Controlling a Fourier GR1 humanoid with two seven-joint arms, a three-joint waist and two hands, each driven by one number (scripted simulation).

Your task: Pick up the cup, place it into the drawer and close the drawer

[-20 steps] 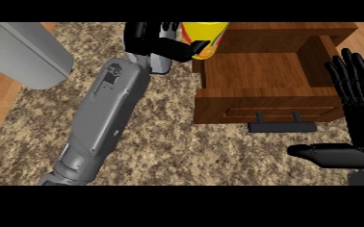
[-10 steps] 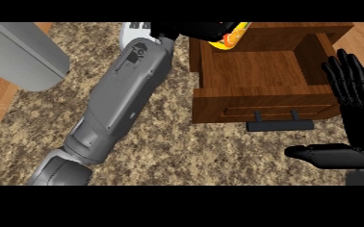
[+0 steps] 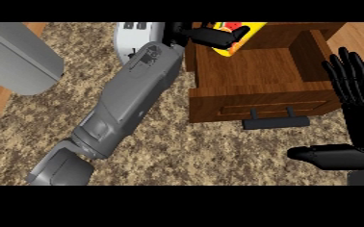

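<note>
A yellow cup [image 3: 240, 37] with red marks hangs tilted over the back left part of the open wooden drawer [image 3: 263, 72]. My left hand [image 3: 207, 34] is curled round it and covers much of it. The drawer's front carries a dark handle [image 3: 276, 121]. My right hand [image 3: 347, 96] stays open at the right edge beside the drawer, fingers pointing up and thumb stretched left below the handle.
A white appliance [image 3: 134, 34] stands behind my left forearm. A grey metal object [image 3: 25, 60] fills the upper left corner. The counter top [image 3: 192, 154] is speckled brown stone, with a wooden strip at the far left.
My left arm has swung further right, carrying the cup from the drawer's left rim to above its inside. The right hand has not moved.
</note>
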